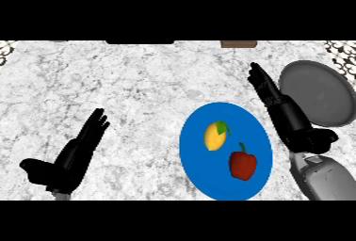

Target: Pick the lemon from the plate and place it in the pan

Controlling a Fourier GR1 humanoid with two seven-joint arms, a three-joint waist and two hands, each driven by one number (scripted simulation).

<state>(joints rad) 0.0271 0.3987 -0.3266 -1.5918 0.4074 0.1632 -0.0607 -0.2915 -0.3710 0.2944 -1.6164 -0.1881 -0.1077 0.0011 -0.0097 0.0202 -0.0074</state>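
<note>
Lemon: I judge it light, firm, prone to roll; I'd grasp its middle.
Right hand: fingers straight, empty.
Left hand: open, resting.

The left hand is resting at the lower left of the head view, its fingers lying straight and pointing up and slightly right, its thumb sticking out to the left. The right hand is stretching up along the right side, fingers straight and pointing up-left, with its grey forearm coming in from the lower right corner.
</note>
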